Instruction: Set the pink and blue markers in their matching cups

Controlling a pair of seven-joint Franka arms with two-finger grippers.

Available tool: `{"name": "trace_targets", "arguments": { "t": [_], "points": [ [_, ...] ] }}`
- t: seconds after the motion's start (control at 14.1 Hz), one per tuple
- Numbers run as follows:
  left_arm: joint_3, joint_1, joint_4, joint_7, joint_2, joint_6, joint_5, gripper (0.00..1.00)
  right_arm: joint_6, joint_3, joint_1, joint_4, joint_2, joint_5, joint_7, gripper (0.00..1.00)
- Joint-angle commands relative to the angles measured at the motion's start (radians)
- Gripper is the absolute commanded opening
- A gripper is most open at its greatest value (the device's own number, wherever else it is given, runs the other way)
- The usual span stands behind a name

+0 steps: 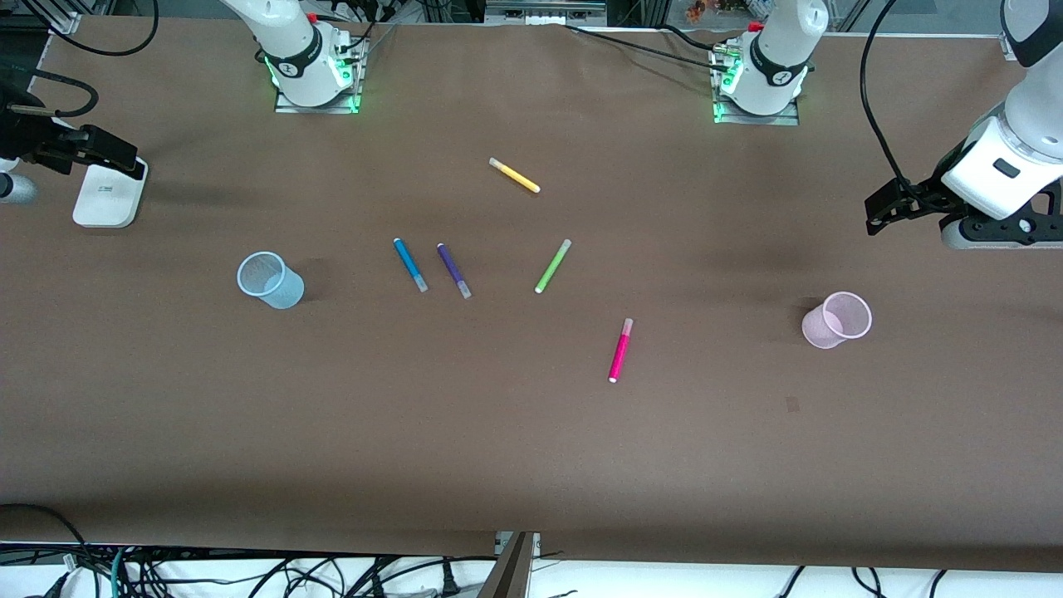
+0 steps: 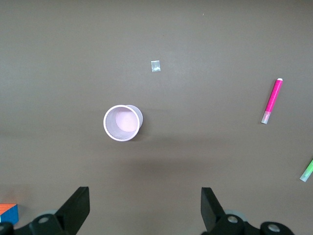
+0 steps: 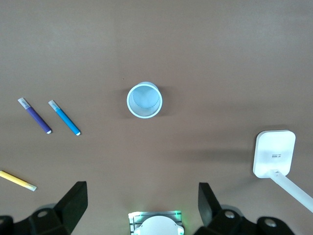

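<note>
Brown table (image 1: pixel 531 448): empty pink cup (image 1: pixel 837 319), blue cup (image 1: pixel 270 280).

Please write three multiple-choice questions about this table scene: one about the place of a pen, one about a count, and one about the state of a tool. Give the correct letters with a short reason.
1. Which pen lies beside the blue marker?
A. yellow pen
B. purple pen
C. green pen

2. How many pens lie on the table?
A. three
B. four
C. five

3. What is the state of the left tool?
A. open and empty
B. shut on the pink marker
C. shut on the pink cup

Answers:
1 B, the purple pen lies alongside it.
2 C, blue, purple, green, yellow and pink show.
3 A, its fingers stand apart above the pink cup.
</note>
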Motion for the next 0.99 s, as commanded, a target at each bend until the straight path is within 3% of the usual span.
{"name": "trace_targets", "arguments": {
  "t": [0.0, 0.42, 0.71, 0.92],
  "points": [
    [0.010, -0.009, -0.001, 0.006, -0.007, -0.012, -0.025, 1.00, -0.019, 0.000, -0.011, 0.035, 0.017, 0.023, -0.017, 1.00],
    [0.007, -0.018, 0.003, 0.003, -0.007, -0.036, -0.033, 1.00, 0.001, 0.039, 0.049, 0.035, 0.068, 0.020, -0.003, 1.00],
    [-0.053, -0.027, 0.005, 0.006, 0.036, -0.079, -0.067, 1.00, 0.053, 0.046, 0.126, 0.032, 0.223, 0.069, -0.014, 1.00],
    [-0.114, -0.030, 0.008, 0.006, 0.153, -0.021, -0.094, 1.00, 0.136, 0.048, 0.190, 0.029, 0.347, 0.083, -0.015, 1.00]
  ]
}}
